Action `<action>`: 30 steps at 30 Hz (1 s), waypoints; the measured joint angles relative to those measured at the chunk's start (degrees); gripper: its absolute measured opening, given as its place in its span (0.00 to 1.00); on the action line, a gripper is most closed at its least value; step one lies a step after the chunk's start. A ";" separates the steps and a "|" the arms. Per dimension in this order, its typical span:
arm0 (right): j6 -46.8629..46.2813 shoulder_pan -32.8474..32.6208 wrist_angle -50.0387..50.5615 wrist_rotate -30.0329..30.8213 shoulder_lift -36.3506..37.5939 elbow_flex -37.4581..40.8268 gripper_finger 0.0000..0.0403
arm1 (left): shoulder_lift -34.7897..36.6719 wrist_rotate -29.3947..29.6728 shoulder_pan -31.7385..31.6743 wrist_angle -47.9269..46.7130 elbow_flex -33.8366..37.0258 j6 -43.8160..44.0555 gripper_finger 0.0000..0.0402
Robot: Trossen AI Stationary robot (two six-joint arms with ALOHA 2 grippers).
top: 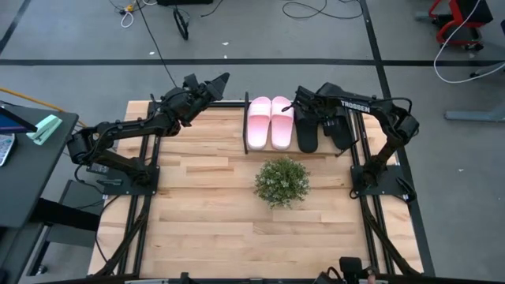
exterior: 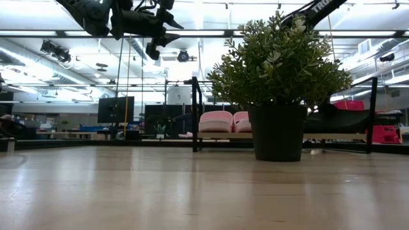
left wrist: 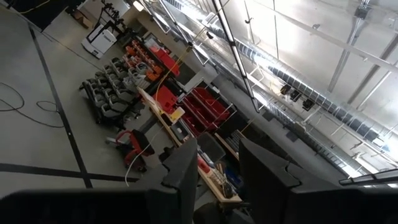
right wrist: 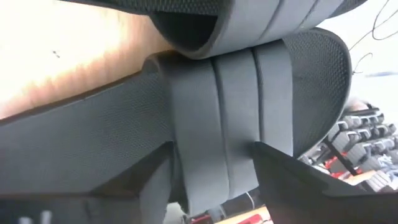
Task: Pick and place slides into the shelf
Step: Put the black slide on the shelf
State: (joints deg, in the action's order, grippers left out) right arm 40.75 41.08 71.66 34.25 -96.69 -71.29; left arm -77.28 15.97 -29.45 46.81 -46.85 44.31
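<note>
Both pink slides [top: 271,122] and one black slide [top: 307,130] sit on the shelf [top: 246,126], upper centre of the high view. The right gripper [top: 338,125] straddles the last black slide's strap [right wrist: 230,130] there, closing but not yet gripping it. The left gripper [top: 215,82], upper left, hovers half-open, holding nothing.

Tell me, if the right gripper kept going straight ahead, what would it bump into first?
The right gripper would most likely meet the strap of the black slide, which sits right between its open fingers on the shelf. A second black slide lies just beyond, though depth is hard to judge.
</note>
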 joint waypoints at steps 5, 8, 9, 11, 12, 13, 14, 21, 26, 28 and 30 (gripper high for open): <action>-2.37 -0.06 -0.58 0.27 0.03 0.24 0.42 | 0.00 0.00 0.00 0.00 0.00 -0.03 0.31; -4.86 -0.09 -0.52 0.14 0.03 0.25 0.28 | 0.00 0.00 0.02 0.00 0.00 -0.04 0.32; -5.56 -0.09 -0.52 0.14 0.05 0.25 0.23 | 0.00 0.00 0.00 0.00 0.00 -0.04 0.31; -6.52 -0.08 -0.49 0.24 0.05 0.25 0.12 | 0.00 0.00 0.00 0.00 0.00 -0.04 0.31; -6.69 -0.07 -0.49 0.36 0.05 0.24 0.07 | 0.00 0.00 0.00 0.00 0.00 -0.06 0.30; -6.72 -0.07 -0.42 0.38 0.05 0.23 0.04 | 0.00 0.00 0.00 0.00 0.00 -0.07 0.30; -6.76 -0.04 -0.37 0.36 0.05 0.23 0.03 | 0.00 0.01 0.00 0.00 0.00 -0.05 0.30; -8.84 -0.09 0.32 -0.12 0.01 -1.92 0.02 | 0.00 0.00 0.02 0.00 0.00 -0.04 0.30; -11.09 -0.04 0.89 -1.62 -0.01 -4.56 0.02 | 0.00 0.00 0.00 -0.02 0.00 -0.04 0.30; -13.27 0.00 1.29 -3.72 -0.01 -5.20 0.02 | 0.00 0.00 0.00 -0.02 0.00 -0.02 0.29; -16.40 0.16 1.46 -6.27 -0.01 -5.30 0.02 | 0.00 0.01 0.00 0.00 0.00 -0.01 0.28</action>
State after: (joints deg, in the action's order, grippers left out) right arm 24.35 41.24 73.12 27.98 -96.71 -76.59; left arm -77.28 15.97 -29.45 46.81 -46.85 44.31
